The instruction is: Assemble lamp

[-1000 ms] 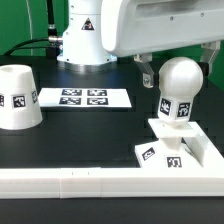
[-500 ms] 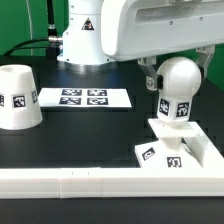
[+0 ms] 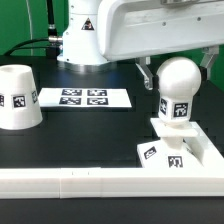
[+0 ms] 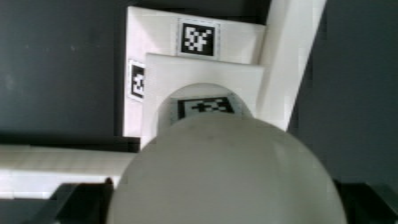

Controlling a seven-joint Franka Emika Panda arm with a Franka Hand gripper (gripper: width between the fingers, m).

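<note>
The white ball-topped bulb (image 3: 178,88) stands upright in the blocky square base (image 3: 170,152) at the exterior view's right, against the rail corner. My gripper (image 3: 178,68) comes down over the bulb's round head, one dark finger (image 3: 148,70) showing on its left side. In the wrist view the bulb (image 4: 222,165) fills the space between the two dark fingers (image 4: 80,200), which press on both its sides; my gripper (image 4: 222,205) is shut on it. The tagged base (image 4: 205,65) lies below. The cup-like shade (image 3: 18,98) stands mouth down at the far left, apart.
The marker board (image 3: 85,98) lies flat between the shade and the bulb. A long white rail (image 3: 90,182) runs along the front edge and turns up beside the base. The arm's white pedestal (image 3: 80,40) stands behind.
The tag on the bulb's stem has shifted to the left, so the bulb has turned in the base. The gripper's body has turned with it. The base has shifted slightly to the right; the shade has not moved.
</note>
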